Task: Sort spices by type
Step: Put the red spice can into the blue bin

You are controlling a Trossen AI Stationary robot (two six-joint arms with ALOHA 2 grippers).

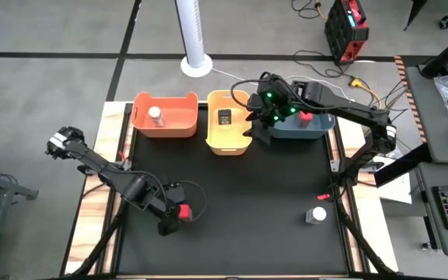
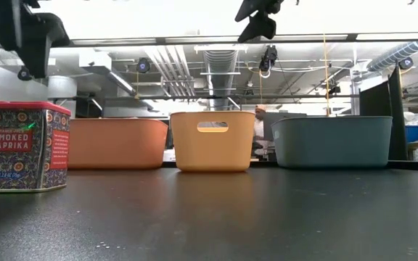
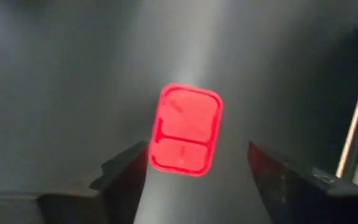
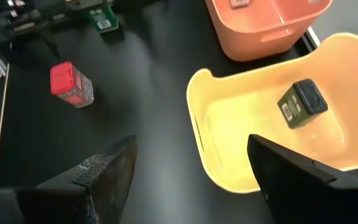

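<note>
The left end effector [image 3: 191, 177] hung released directly over the red tin [image 3: 185, 129], lower left of the counter [image 1: 232, 210], fingers flanking its long sides.

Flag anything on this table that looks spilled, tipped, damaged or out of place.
Nothing looks spilled or damaged. Two spices are simply unsorted: a red-lidded boxy paprika tin stands upright on the black mat below the open left claw, and a clear white-capped jar sits near the mat's right edge.
</note>
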